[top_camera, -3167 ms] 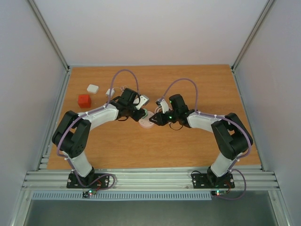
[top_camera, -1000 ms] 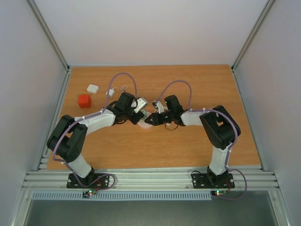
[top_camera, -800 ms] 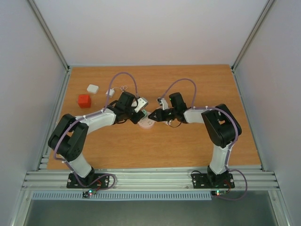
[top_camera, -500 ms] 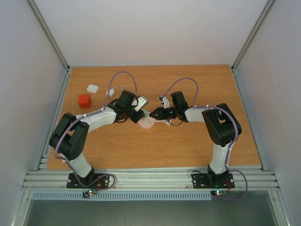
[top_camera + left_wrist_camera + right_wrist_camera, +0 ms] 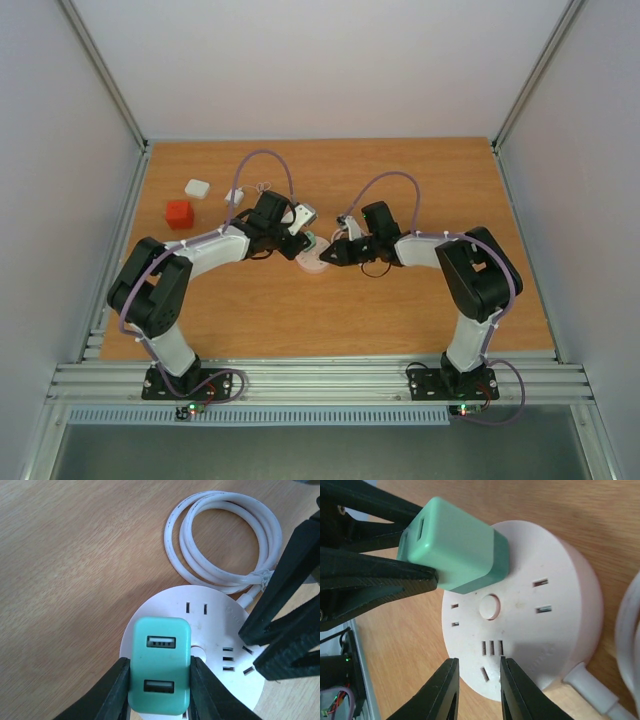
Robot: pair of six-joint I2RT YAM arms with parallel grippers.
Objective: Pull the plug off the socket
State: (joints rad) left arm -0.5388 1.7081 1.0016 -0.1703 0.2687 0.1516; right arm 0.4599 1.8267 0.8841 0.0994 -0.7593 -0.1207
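Pinching green plug (image 5: pixel 160 666) with left gripper (image 5: pixel 159 682), you are readying straight upward pull, no tilting. Right gripper (image 5: pixel 478 680), fingers partly open, seemingly bracing socket (image 5: pixel 212 630) mid-worktop, white cable (image 5: pixel 225 540) coiled beside.

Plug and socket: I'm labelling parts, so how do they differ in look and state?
The plug is mint green; the socket is pale pinkish white. The plug is a small rounded block; the socket is a wider flat disc. The plug is clamped by the left gripper; the socket lies on the table. Shared: both have openings on their top faces.
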